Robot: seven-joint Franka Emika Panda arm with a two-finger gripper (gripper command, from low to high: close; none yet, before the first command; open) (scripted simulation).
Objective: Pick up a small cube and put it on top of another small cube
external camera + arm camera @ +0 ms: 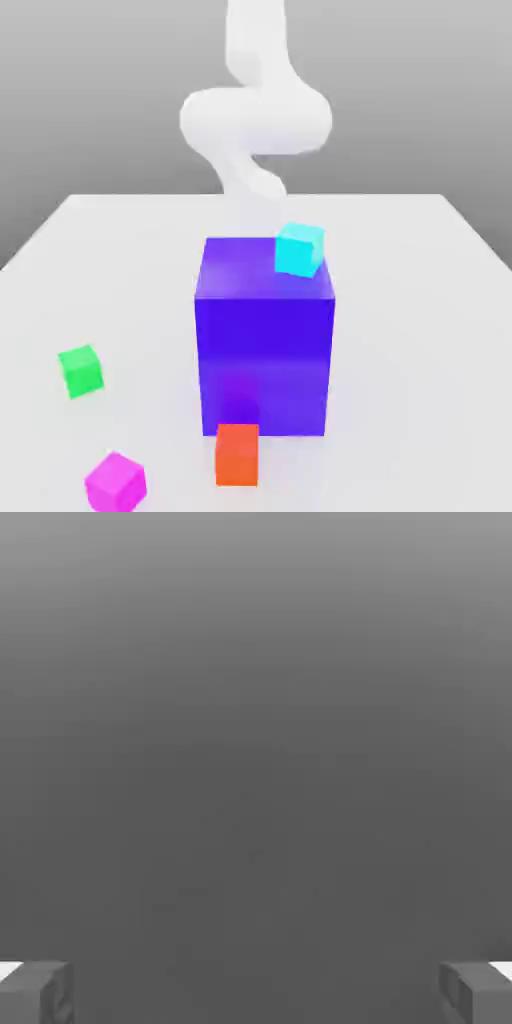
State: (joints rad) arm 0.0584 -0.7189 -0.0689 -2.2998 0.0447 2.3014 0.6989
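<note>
So nothing's been grabbed yet: the magenta cube [115, 481] is sitting loose on the white table [420, 330], in front of the big blue-violet block [264, 340] and off toward the exterior view's left of it. The green cube [81, 371], where it's supposed to end up, is also to the exterior view's left of the block, a bit further back than the magenta one and well apart from it. An orange-red cube [237, 454] sits right against the front of the block, and a cyan cube [299, 249] is perched on the block's top near its back corner, on the exterior view's right. The white Panda arm [255, 120] is curled up behind the block, on the far side from both task cubes. In the hand view the gripper [256, 992] has its two fingers [35, 992] spread wide apart with nothing between them, and it's staring at plain grey. My read is that the hand isn't aimed at the table at all right now. What matters for the next move: the magenta cube lies on the opposite side of the block from the arm, so I'd guess the hand has to come over or around that block, then drop onto the cube. The orange-red cube sits near the magenta one, so don't clip it.
</note>
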